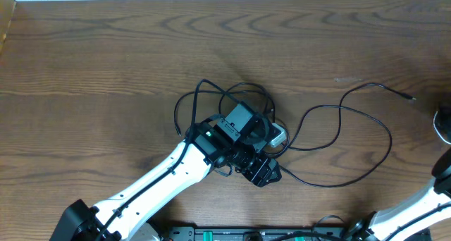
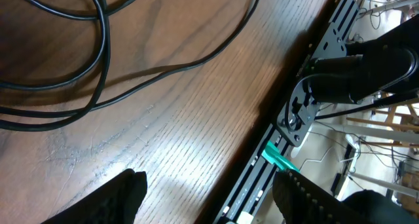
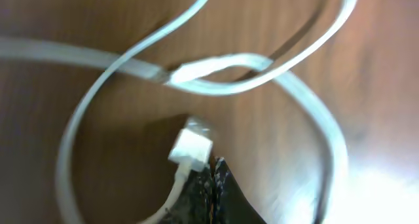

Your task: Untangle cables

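Observation:
A tangle of thin black cables (image 1: 229, 103) lies at the table's middle, with one long black strand (image 1: 366, 139) looping out to the right to a small plug (image 1: 410, 98). My left gripper (image 1: 264, 172) hovers just in front of the tangle. It is open and empty in the left wrist view (image 2: 209, 185), with black cable strands (image 2: 101, 67) beyond its fingers. My right gripper (image 3: 213, 175) is shut at the plug end of a white cable (image 3: 193, 145), whose loops (image 3: 216, 73) lie blurred on the wood.
The small white-grey camera on my left wrist sits above the tangle. The table's front edge and a black rail (image 2: 308, 112) lie just past the left gripper. My right arm (image 1: 444, 177) shows at the overhead view's right edge.

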### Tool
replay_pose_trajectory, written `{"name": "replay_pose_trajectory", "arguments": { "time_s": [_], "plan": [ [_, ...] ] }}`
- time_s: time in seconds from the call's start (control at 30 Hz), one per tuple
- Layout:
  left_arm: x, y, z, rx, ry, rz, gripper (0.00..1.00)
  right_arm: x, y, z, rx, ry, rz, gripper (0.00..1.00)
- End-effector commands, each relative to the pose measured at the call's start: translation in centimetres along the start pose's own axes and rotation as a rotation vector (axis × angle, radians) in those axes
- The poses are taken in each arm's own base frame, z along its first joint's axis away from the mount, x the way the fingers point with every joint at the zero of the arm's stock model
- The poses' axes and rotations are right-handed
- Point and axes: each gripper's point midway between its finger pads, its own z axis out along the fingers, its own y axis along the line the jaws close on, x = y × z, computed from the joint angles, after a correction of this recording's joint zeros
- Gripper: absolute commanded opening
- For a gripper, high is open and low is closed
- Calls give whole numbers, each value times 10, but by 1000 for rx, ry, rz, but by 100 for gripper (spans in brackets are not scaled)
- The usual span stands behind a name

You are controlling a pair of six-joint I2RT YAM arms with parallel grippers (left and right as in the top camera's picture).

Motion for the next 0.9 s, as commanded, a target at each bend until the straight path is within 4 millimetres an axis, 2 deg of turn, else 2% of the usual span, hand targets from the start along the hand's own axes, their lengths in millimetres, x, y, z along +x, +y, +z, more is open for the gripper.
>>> {"name": "replay_pose_trajectory", "arguments": {
  "time_s": [0.0,0.23,0.37,0.47,0.5,0.53,0.57,0.6,0.63,0.87],
  "plan": [
    [-1,-1,-1,-4,-6,-3,67,-12,-31,18,62,-15,27,1],
    [-1,-1,-1,-4,-6,-6,68,-52,-46,32,-63,-43,174,2],
    [-1,-1,-1,-4,-6,-6,68,-67,-28,31,-284,1,239,2],
    [-1,-1,-1,-4,-6,-6,68,-74,-10,21,-439,56,283,2],
    [-1,-1,-1,-4,-6,-6,68,-76,-3,16,-483,70,291,7],
    [-1,-1,-1,-4,-6,-6,68,-79,5,10,-528,85,293,19],
    [-1,-1,-1,-4,-6,-6,68,-82,11,4,-562,90,289,38],
    [-1,-1,-1,-4,-6,-6,68,-85,18,-4,-597,95,281,61],
    [-1,-1,-1,-4,-7,-6,68,-89,25,-13,-634,96,271,99],
    [-1,0,-1,-9,-8,-5,68,-120,53,-87,-713,11,221,99]
  ]
}}
